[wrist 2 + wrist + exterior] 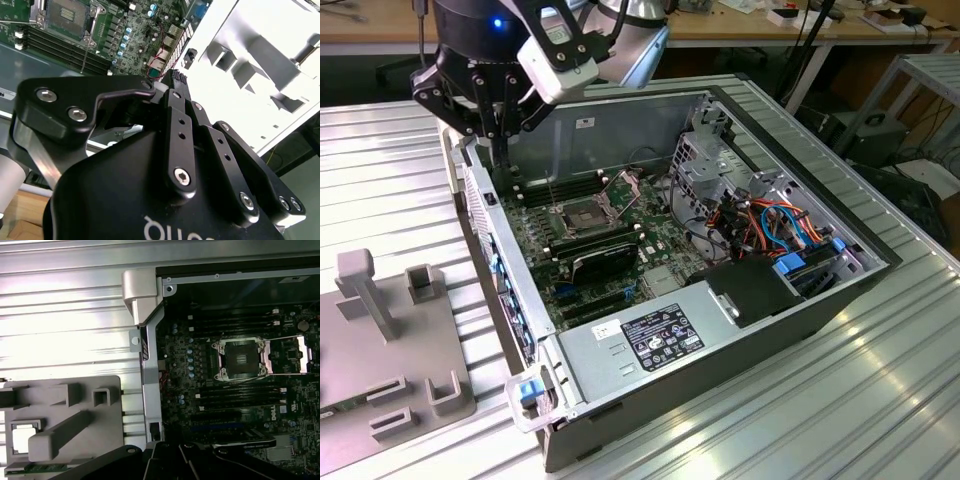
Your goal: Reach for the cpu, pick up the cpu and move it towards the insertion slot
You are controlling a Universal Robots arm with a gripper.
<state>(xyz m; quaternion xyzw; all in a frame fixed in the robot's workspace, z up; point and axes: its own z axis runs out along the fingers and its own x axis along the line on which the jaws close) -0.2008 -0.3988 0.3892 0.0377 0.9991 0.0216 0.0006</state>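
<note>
The cpu [22, 438], a small pale square chip, lies flat in a recess of the grey holder block [75, 405] on the table beside the open computer case. The insertion slot [240, 358] is a silver-framed square socket with a dark centre on the green board, and its lid is swung open beside it. It also shows in the exterior view as the insertion slot [582, 215] and in the second wrist view as the insertion slot [67, 12]. My gripper [495, 122] hangs above the case's rear corner, on the exterior view's left of the socket, well away from the cpu. I see nothing in the gripper [172, 82].
A black graphics card [605, 258] lies just in front of the socket, with long memory slots [235, 322] on both sides. The power supply [650, 340], the drive cage [705, 165] and coloured cables [770, 220] occupy the case's right. The holder block [380, 340] has upright posts on the ribbed table [380, 170].
</note>
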